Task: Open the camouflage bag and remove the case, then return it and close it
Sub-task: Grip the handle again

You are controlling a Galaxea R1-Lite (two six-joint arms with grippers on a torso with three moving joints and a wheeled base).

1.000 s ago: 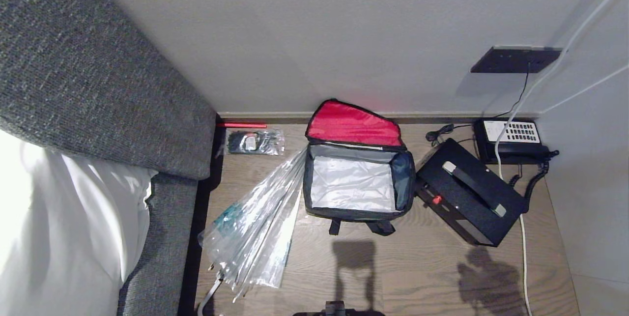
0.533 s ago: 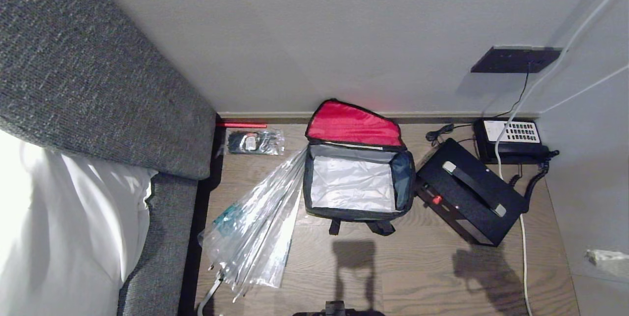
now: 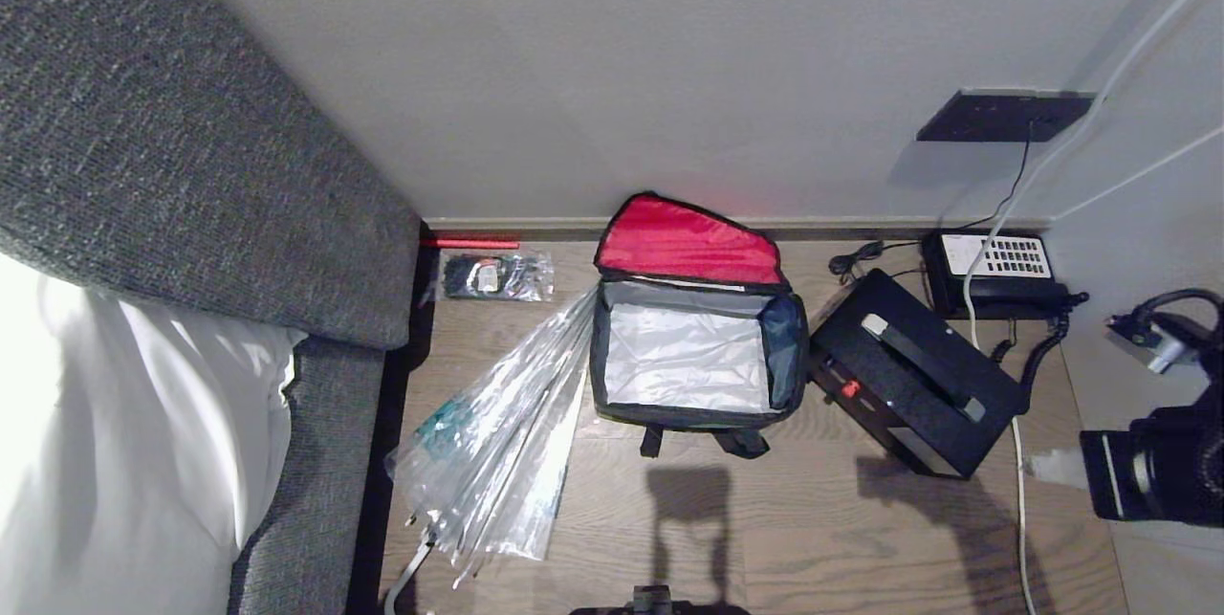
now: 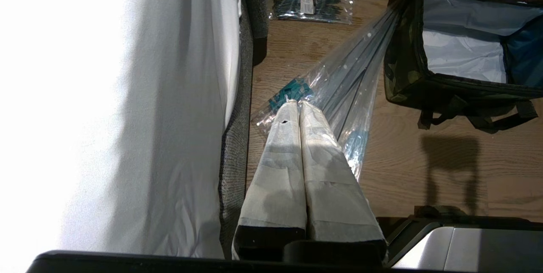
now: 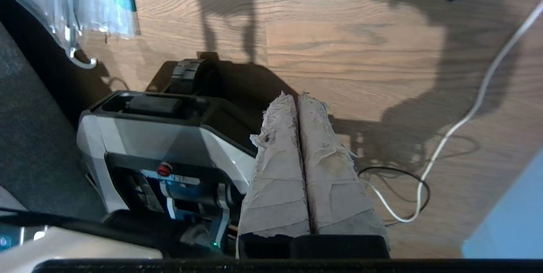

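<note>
Head view: camouflage bag (image 3: 690, 362) on wood floor (image 3: 813, 519) against the wall, lid flung back, red lining up, pale crinkled interior empty. Matte black case (image 3: 913, 385) just right of it, handle up. Right gripper (image 3: 1047, 465) at right edge.

Left wrist: left gripper (image 4: 299, 105) pressed shut, empty, paper-taped fingers over clear plastic umbrella (image 4: 348, 90).

Right wrist: frayed taped fingers (image 5: 275, 145) closed together, holding nothing, above floorboards.

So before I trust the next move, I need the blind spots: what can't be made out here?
- Right gripper: the head view's right edge cuts off its arm; the wrist view shows the shut fingers.
- Case: its underside and far side are hidden by its own body.
- Camouflage bag: the left wrist view's edge crops it.
- Telephone: key labels too small to read.
</note>
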